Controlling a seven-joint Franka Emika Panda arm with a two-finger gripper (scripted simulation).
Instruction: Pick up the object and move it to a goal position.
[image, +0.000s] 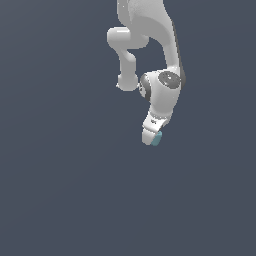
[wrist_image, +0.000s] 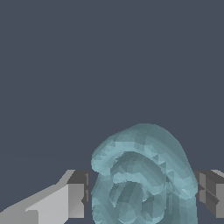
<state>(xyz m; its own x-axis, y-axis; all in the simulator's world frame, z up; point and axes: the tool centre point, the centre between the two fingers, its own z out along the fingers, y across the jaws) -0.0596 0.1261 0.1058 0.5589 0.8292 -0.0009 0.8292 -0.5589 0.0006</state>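
Flat slate-grey void all round, no table edge or goal marker visible. My gripper (image: 151, 138) hangs just below frame centre in the exterior view, fingers (wrist_image: 77, 199) closed in on the pale teal knobbly blob (image: 157, 139), which sits between them at the tip. Wrist view: blob (wrist_image: 142, 177) fills the gap, pads seem touching. Carry step, I judge: keep squeeze steady, move smoothly, no wrist jerks; the lumpy surface could slip.
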